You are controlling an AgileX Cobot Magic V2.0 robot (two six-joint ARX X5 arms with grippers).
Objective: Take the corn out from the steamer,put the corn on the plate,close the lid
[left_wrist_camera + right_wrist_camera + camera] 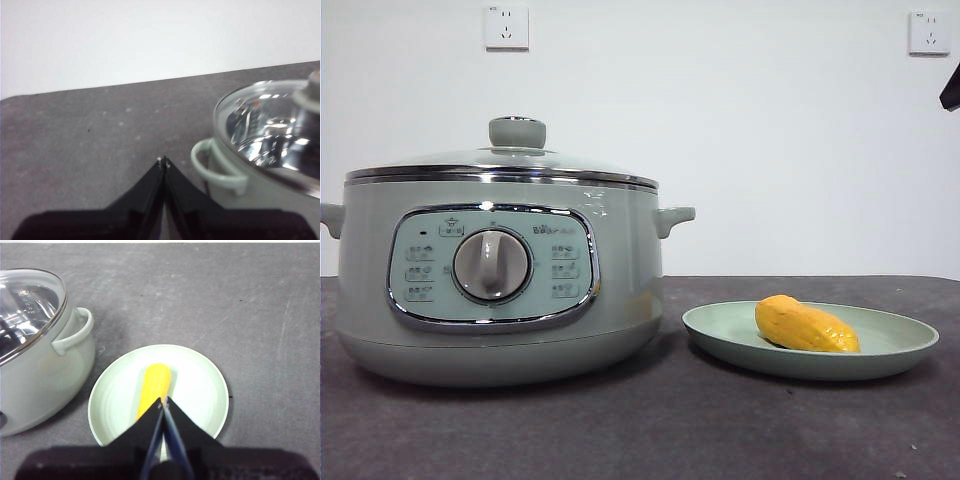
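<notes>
**A:** Where is the corn (pixel 806 326)?

**B:** On the plate (pixel 905 352), lying flat in the dish. In the front view the plate sits on the table (pixel 620 430) at about four o'clock from the pot (pixel 620 290), just beside its base, with a narrow strip of dark table between them. The cob lies slightly left of the plate's middle there. From the right wrist camera it runs lengthwise across the plate, one rounded end toward the far rim.

**A:** And the lid (pixel 500 165)?

**B:** On the pot, chrome rim seated level all the way round, with its green knob (pixel 517 131) upright at twelve o'clock above the dial (pixel 492 265). The left wrist camera shows the glass dome and the shiny inside of the pot through it.

**A:** What about the grippers?

**B:** The right gripper (pixel 163 403) hangs above the plate with its two black jaws pressed together, holding nothing. Their tips appear over the near end of the corn, clear of it. In the front view only a black tip shows at the right edge near the top, at roughly two o'clock from the plate.

**A:** And the left?

**B:** The left gripper (pixel 163 161) is up over bare table beside the pot's side handle (pixel 217 167), jaws together, nothing between them.

**A:** Anything else around?

**B:** Two wall sockets (pixel 507 27) on the white wall behind.
</notes>
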